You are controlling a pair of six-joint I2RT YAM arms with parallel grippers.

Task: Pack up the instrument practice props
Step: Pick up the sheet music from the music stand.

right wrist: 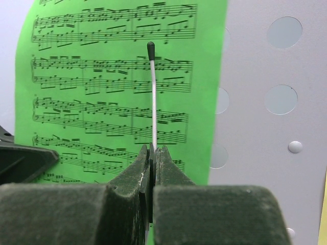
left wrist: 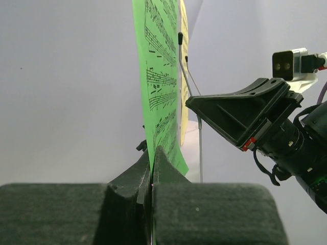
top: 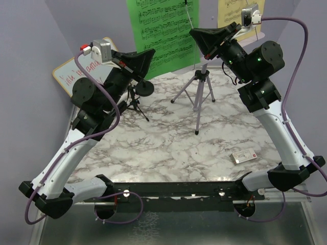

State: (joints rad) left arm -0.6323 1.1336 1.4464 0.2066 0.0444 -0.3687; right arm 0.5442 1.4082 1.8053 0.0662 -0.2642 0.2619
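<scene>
The left fingers [left wrist: 164, 171] are clenched on the near edge of the green sheet [left wrist: 161, 92]. The right fingers [right wrist: 168, 166] pinch the wire clip [right wrist: 154, 102] that crosses it on the rack [right wrist: 255, 127]. Best to lift the clip clear first, then slide the sheet out sideways without tearing it.

Twin white-and-black arms on a black rail [top: 173, 190]
Left arm [top: 76, 148] and right arm [top: 278, 127] have black bases at seven and five o'clock, white shells below, black joints above. Left gripper [top: 152, 52] and right gripper [top: 192, 31] are black wedges. A silver camera [top: 100, 50] tops each wrist, trailing a purple cable [top: 301, 56]; green lights [top: 258, 59] glow on the right arm.
</scene>
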